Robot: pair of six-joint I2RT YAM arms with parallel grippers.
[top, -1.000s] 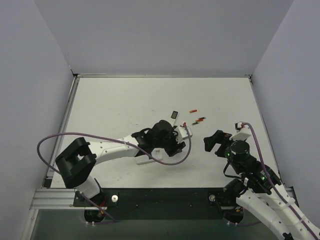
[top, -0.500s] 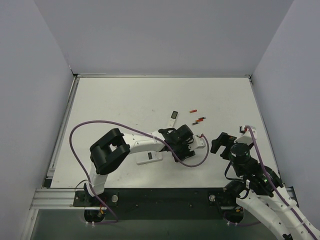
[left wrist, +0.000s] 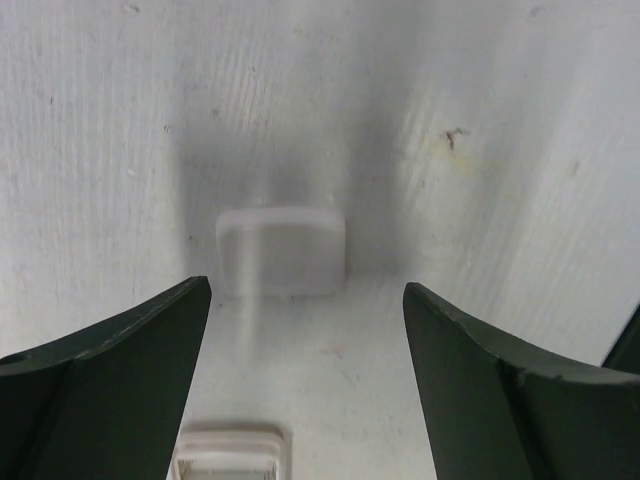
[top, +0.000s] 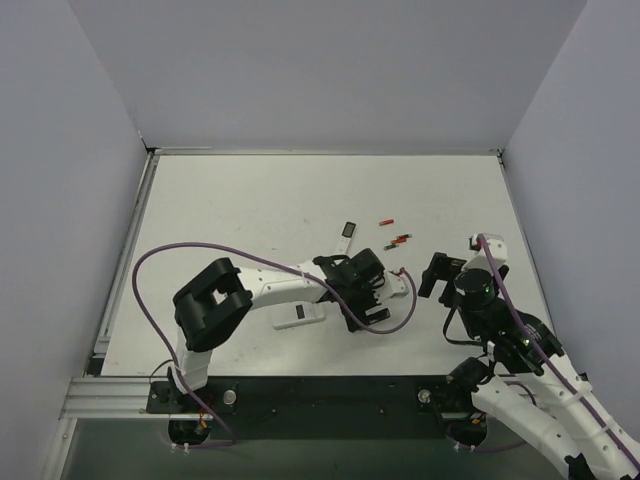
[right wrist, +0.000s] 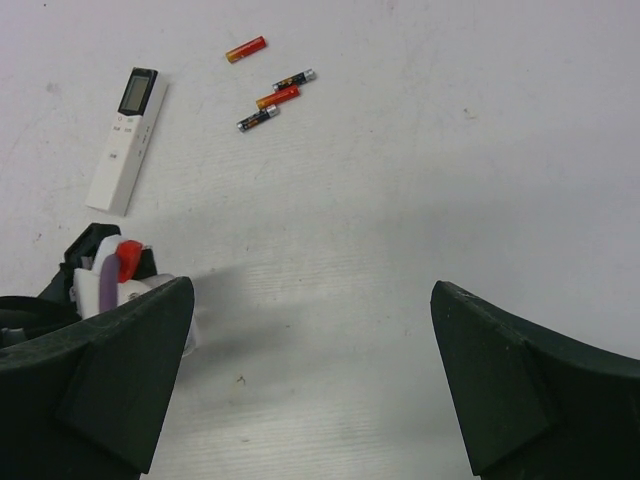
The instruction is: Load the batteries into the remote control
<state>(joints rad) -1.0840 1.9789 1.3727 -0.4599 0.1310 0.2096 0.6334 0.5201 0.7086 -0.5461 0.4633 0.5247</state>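
On the surface (top: 230, 200), remote (top: 300, 316) is laid flat beside the left forearm (top: 280, 287); batteries (right wrist: 278, 96) are scattered farther back. Left pincer (left wrist: 305, 284) and right pincer (right wrist: 312, 288) are spread wide, nothing gripped.

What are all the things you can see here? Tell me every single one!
batteries: four, two red and two darker, loose together mid-table
slim remote: one, white with a dark screen, left of the batteries
short remote: one, white with a small dark rectangle, near side of the table by the left arm
small piece: one, white, rounded square, on the table ahead of the left fingers; cannot tell what it is
table: one, white, walls on three sides
cables: two, purple, one along each arm
left gripper: one, dark, open, empty, low over the table
right gripper: one, dark, open, empty, right of the left one
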